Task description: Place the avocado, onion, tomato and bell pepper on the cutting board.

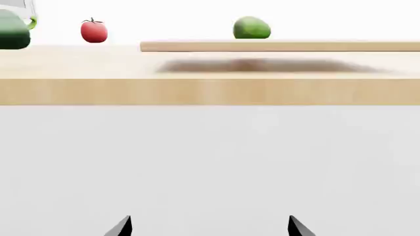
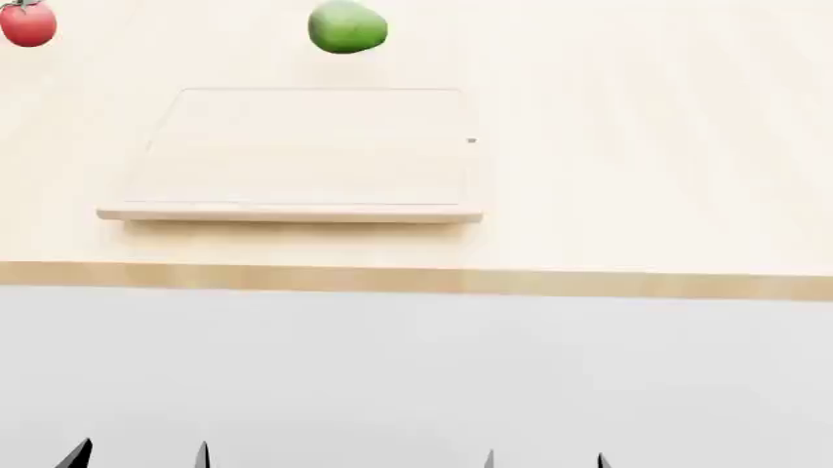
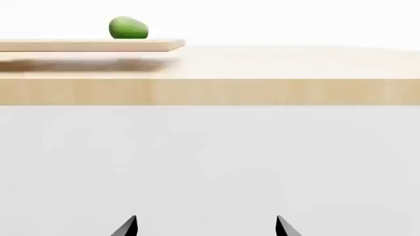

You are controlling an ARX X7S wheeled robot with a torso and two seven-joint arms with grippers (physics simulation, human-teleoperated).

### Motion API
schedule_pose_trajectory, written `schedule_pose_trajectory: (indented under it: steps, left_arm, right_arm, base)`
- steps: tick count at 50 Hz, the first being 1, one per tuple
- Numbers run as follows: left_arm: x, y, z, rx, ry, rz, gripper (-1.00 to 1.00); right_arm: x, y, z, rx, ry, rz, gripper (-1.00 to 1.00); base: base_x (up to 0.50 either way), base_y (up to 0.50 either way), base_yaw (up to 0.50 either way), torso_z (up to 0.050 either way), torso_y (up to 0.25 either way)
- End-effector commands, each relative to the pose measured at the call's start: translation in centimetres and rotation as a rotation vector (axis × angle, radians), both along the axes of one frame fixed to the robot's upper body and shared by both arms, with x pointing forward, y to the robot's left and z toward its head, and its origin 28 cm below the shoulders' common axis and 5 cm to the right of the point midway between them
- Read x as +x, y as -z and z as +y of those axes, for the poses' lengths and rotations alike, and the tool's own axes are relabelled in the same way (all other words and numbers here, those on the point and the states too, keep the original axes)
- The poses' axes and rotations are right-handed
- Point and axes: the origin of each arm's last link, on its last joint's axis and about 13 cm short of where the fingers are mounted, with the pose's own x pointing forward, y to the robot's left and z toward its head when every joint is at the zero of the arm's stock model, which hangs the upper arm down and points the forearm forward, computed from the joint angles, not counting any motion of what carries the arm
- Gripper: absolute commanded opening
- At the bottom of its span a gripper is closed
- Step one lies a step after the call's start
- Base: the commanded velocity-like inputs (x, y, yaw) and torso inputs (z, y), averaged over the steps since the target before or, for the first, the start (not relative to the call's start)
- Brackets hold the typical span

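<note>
Nearest to the robot, both grippers hang low in front of the table, short of its near edge. Only the dark tips show: the left gripper (image 2: 139, 455) has its fingers (image 2: 78, 453) spread apart with nothing between them, and the right gripper (image 2: 545, 459) is likewise parted and empty.

Past the near edge of the pale wooden table (image 2: 651, 195) lies the thin, flat, rectangular cutting board of light wood (image 2: 299, 156), set close to that edge and left of the middle, a small dark dot near its right side. Its top is bare, so by this showing none of the four items has been placed; the whole task is left to do.

Beyond the board's far edge, just off it, sits the smooth, bright-green, egg-shaped avocado (image 2: 347, 27), whole and without a stem. Further left, toward the table's far left, stands the small glossy red round tomato (image 2: 27, 23) with a green calyx on top. In the left wrist view a darker green rounded shape with a light-green stem, cut off by the frame, is probably the bell pepper (image 1: 13, 30), lying left of the tomato and nearer the robot. The onion is in none of the views.
</note>
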Motion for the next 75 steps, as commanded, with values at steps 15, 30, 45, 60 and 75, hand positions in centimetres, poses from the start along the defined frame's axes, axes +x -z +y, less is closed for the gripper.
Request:
schedule_pose_trajectory:
  steps: [15,30,45,60,75]
  left_arm:
    - [-0.5,-0.1,0.2,0.009,-0.017,0.027,1.0]
    - [-0.8,-0.3,0.0,0.02,0.006,0.026,1.0]
    - [-0.8,-0.3,0.0,0.018,0.025,0.03,1.0]
    - [-0.4,-0.4,0.0,0.03,0.021,0.032,1.0]
    - [-3.3,-19.3,2.8,0.087,0.036,-0.323,1.0]
  right_arm:
    - [-0.5,0.1,0.1,0.03,0.005,0.013,1.0]
    - [-0.6,0.1,0.1,0.024,0.002,0.026,1.0]
    - [-0.5,0.2,0.1,0.013,-0.002,0.033,1.0]
    - [-0.1,0.3,0.1,0.011,-0.003,0.036,1.0]
    - [-2.0,-18.3,-2.0,0.009,-0.105,-0.219,1.0]
  base:
    - [0.0,0.0,0.0,0.0,0.0]
    - [0.0,0.0,0.0,0.022,0.0]
    - [0.0,0.0,0.0,0.05,0.0]
    - [0.0,0.0,0.0,0.05,0.0]
    - [0.0,0.0,0.0,0.007,0.0]
